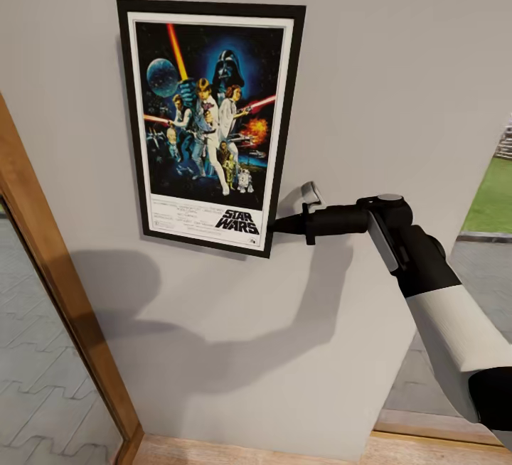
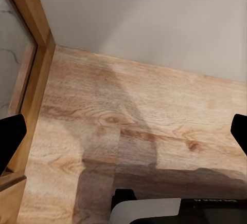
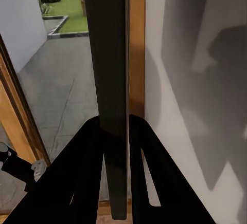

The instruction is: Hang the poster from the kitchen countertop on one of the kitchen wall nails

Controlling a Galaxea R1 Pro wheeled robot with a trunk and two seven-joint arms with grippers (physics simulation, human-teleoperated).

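Black poster (image 1: 210, 124) edge-on, end effector (image 3: 114, 131) clamped.

Poster (image 1: 210, 126): black frame, white inner border, blue space art with red and orange beams, black "STAR WARS" lettering on white; wall (image 1: 398, 74) pale grey; arm (image 1: 455, 323) white with black joints; gripper (image 1: 279, 224) black; floor (image 2: 128, 126) light oak woodgrain; door frame (image 1: 57, 287) warm brown; grass (image 1: 494, 195) green.

My right arm (image 1: 441, 308) reached forward, wrist level. My right gripper (image 3: 115, 131) was closed on the poster's (image 1: 210, 124) edge. My left gripper (image 2: 123, 136) pointed down, fingers spread.
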